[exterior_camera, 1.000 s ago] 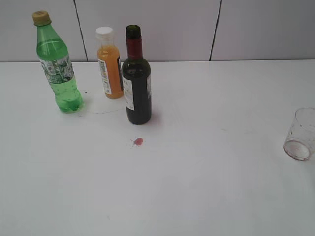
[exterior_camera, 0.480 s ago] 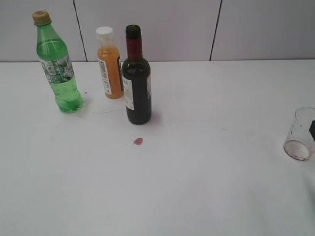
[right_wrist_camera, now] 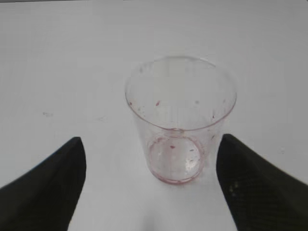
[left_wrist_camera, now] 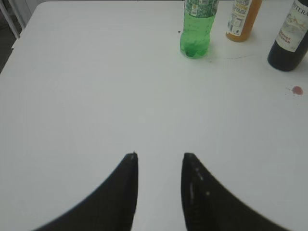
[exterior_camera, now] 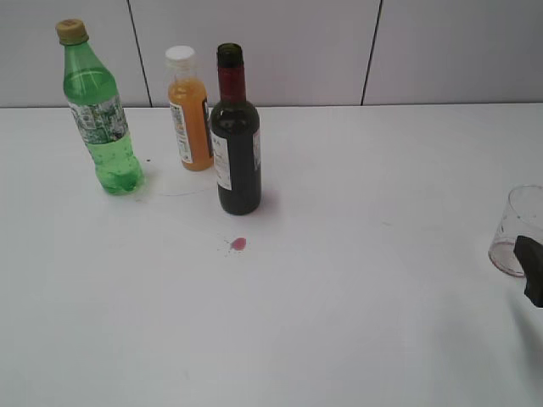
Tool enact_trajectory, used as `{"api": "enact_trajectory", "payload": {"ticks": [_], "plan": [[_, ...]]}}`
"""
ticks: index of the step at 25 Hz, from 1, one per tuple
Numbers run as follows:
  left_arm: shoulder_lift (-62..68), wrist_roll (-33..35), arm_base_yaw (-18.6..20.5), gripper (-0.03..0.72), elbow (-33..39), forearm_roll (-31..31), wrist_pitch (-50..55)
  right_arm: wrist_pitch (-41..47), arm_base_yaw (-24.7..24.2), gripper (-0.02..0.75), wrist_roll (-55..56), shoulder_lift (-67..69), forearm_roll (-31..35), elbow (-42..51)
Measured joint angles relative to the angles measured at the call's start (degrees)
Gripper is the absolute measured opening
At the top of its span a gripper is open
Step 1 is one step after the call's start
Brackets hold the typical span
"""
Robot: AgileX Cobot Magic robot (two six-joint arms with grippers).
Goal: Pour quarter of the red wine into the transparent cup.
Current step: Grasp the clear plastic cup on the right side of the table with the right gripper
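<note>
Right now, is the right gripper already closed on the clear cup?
No, in the right wrist view the right gripper stands open, its fingers apart from the transparent cup on either side.

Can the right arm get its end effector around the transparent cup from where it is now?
Probably yes: the right end effector is open, its fingers flank the upright transparent cup, and nothing lies between them.

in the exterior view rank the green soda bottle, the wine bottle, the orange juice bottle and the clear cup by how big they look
1. Green soda bottle and wine bottle: look alike in height, so unranked.
2. Orange juice bottle.
3. Clear cup, cut by the frame edge and partly covered by the claw.
</note>
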Motion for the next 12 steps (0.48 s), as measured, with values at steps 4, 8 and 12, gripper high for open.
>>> {"api": "enact_trajectory", "payload": {"ticks": [4,8,12], "plan": [[0.0,0.0,0.0,0.239,0.0,0.0,0.0,-1.2,0.0,0.674,0.0,3.0,1.8,0.0],[0.0,0.0,0.0,0.239,0.0,0.0,0.0,-3.8,0.0,0.674,0.0,5.9,2.1,0.0],[0.0,0.0,0.0,0.239,0.0,0.0,0.0,-6.8,0.0,0.674,0.0,11.0,2.1,0.0]]}}
